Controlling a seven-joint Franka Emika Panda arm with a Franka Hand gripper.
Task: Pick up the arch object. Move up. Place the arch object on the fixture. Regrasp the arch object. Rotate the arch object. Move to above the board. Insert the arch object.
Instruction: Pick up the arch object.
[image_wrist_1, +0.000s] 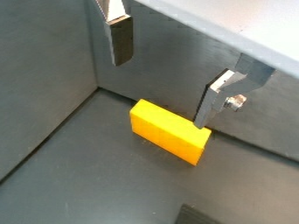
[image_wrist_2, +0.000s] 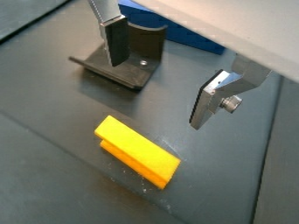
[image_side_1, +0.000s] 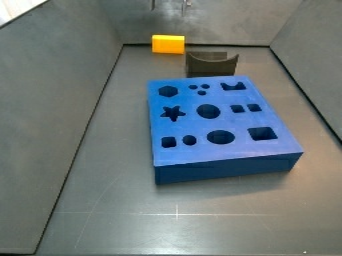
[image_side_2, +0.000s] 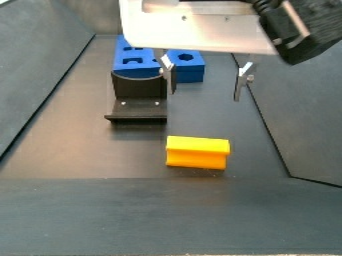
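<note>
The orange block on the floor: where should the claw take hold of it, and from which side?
Probably from straight above, at the middle of the arch object, pinching its two long flat sides. It lies flat on the floor beside the fixture, apart from it, with its top clear. The claw hangs open above it, fingers wide apart.

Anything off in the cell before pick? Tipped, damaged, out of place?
Nothing stands out. The arch object lies flat on the floor beside the fixture, intact. The open gripper hangs above it, holding nothing. The board sits flat.
</note>
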